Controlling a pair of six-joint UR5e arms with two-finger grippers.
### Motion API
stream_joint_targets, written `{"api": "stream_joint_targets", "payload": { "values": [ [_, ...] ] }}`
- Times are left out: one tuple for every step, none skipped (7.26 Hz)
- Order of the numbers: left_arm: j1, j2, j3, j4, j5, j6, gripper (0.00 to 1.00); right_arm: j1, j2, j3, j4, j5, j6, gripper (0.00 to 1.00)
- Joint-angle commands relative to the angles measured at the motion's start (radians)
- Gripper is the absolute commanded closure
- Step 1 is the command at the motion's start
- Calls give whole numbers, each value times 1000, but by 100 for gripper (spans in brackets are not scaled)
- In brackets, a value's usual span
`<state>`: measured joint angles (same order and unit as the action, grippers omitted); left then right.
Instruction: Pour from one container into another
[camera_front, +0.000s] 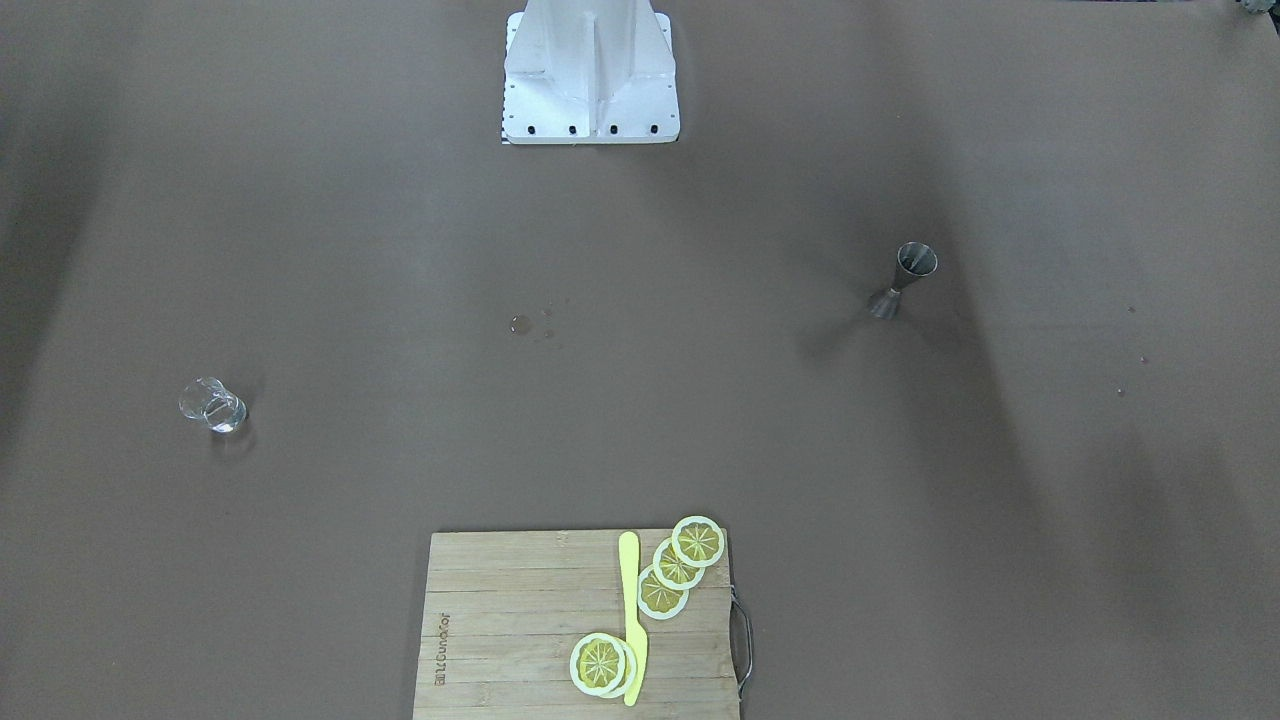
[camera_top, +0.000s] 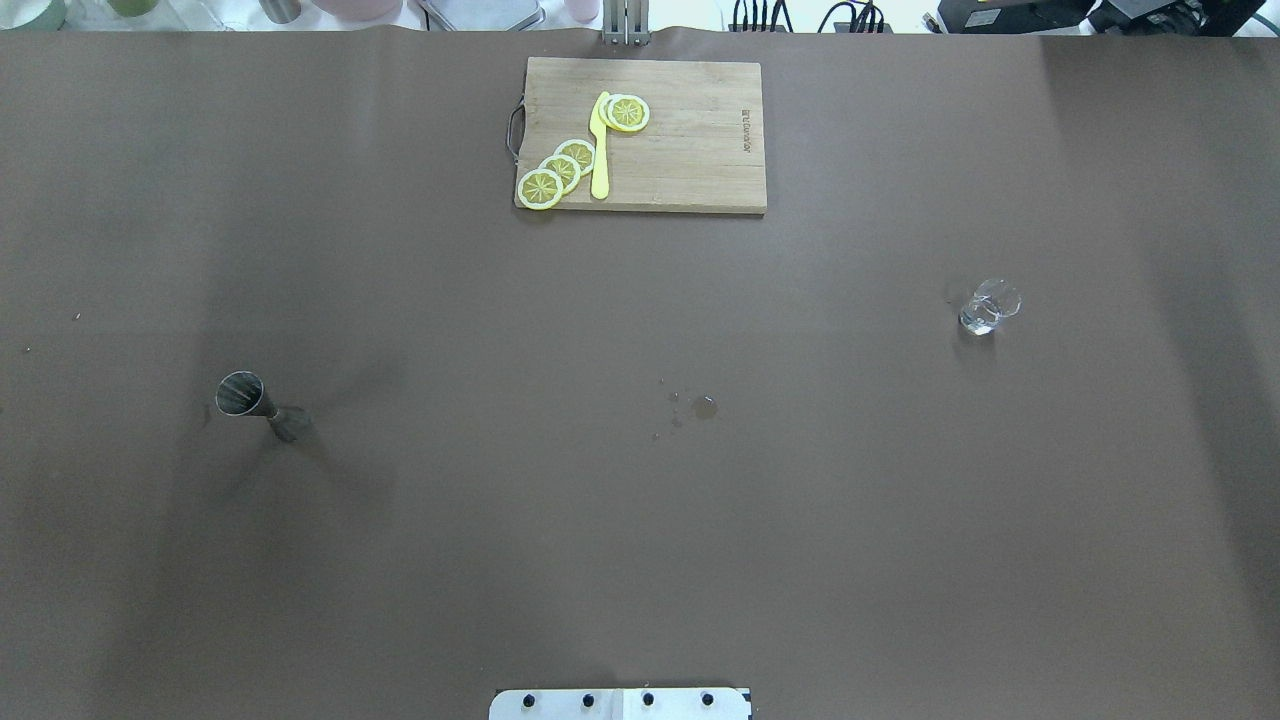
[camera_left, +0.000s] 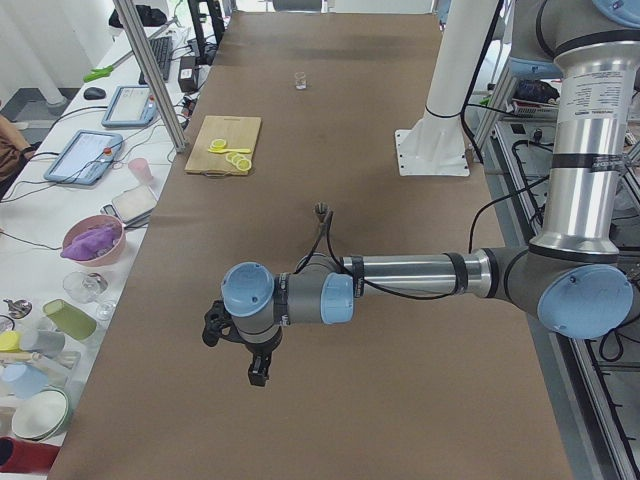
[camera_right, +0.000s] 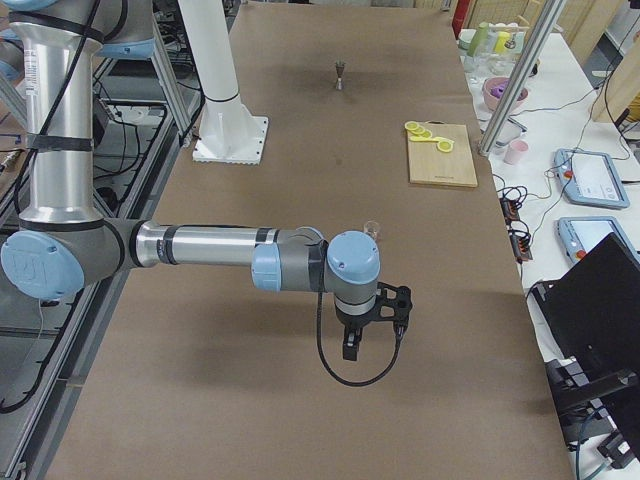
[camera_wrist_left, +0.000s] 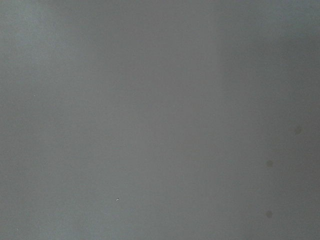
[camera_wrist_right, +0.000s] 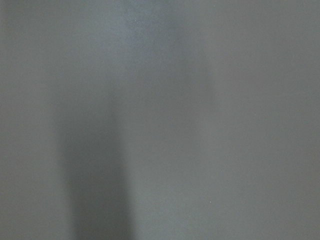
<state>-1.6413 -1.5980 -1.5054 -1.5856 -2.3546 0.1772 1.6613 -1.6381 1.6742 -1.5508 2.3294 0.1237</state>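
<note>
The jigger (camera_top: 262, 408) is the taller of the two vessels. It stands upright on the robot's left half of the brown table (camera_top: 500, 560), wide mouth up. Its bowl looks dark, and I cannot tell whether anything is in it. The glass cup (camera_top: 988, 306) stands upright far over on the robot's right half, well apart from the jigger. It is so clear that I cannot make out any liquid level.

Both arms reach over the two ends of the table, outside the overhead view. The left gripper (camera_left: 257, 377) hangs fingers down over bare table, with the jigger beyond it. The right gripper (camera_right: 350, 349) hangs likewise near the glass cup. Only the side cameras catch them, so I cannot tell how wide either one stands. Neither touches a vessel.

On the far edge from the robot lies a wooden cutting board (camera_top: 690, 150). It carries a yellow knife (camera_top: 599, 150) and lemon slices (camera_top: 560, 170) fanned along the blade's sides. Between the two vessels, near the middle of the table, sit a few small droplets (camera_top: 705, 406). Nothing stands on the line between cup and jigger but these.
</note>
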Motion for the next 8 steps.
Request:
{"api": "stream_joint_targets", "payload": {
  "values": [
    [0,1,0,-1,0,1,1,2,-2,19,-5,1,1,0],
    [0,1,-1,-1,0,1,1,2,-9,18,0,-2,2,0],
    [0,1,1,-1,0,1,1,2,-9,18,0,-2,2,0],
    [0,1,2,-1,0,1,1,2,-9,21,1,-1,2,0],
    [0,1,2,-1,0,1,1,2,-11,22,3,7,2,0],
    [0,1,2,-1,1,1,1,3,-6,28,3,8,1,0],
    [0,1,4,-1,1,1,1,3,-9,38,3,10,2,0],
    [0,1,4,-1,0,1,1,9,-11,36,3,11,1,0]
  ]
}}
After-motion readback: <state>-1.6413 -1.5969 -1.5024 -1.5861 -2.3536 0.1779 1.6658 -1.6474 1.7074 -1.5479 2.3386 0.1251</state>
